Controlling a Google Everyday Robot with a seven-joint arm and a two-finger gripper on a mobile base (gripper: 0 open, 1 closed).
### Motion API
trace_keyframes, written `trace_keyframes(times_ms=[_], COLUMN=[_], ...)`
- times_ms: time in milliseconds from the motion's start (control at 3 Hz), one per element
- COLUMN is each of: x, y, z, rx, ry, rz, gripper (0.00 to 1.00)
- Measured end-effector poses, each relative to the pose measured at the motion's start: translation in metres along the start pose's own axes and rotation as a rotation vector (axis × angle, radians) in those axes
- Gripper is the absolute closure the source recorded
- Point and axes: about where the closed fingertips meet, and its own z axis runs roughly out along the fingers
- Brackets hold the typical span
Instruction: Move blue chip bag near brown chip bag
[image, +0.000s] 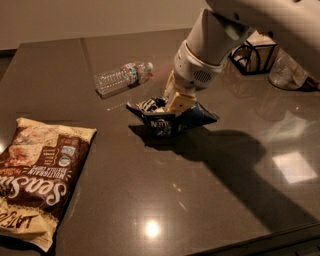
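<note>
The blue chip bag (167, 120), small, dark navy and crinkled, is near the middle of the dark table. Its sides fold up around my gripper (177, 102), which comes down from the upper right and is shut on the bag's top. A cream fingertip (181, 101) shows against the bag. The brown chip bag (37, 177), large and flat with cream borders and white script, lies at the table's left front, well apart from the blue bag.
A clear plastic water bottle (122, 77) lies on its side behind the blue bag. A black wire basket (252, 57) and a clear glass item (287, 70) stand at the back right. The table's front edge (280, 235) runs along the lower right.
</note>
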Motion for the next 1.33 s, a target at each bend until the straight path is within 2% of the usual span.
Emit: trace_keyframes(times_ms=[333,667,1000,1333], x=[-0.044,-0.087,-0.119,-0.142], y=[0.011,0.018,0.027,0.040], z=[-0.005,-0.002,0.004,0.010], rx=[-0.018,-0.032,-0.034,-0.051], ry=[-0.059,-0.118,-0.153,-0.190], rz=[-0.063,-0.112,-0.143,-0.162], gripper=[1.00,1.00,0.82,0.59])
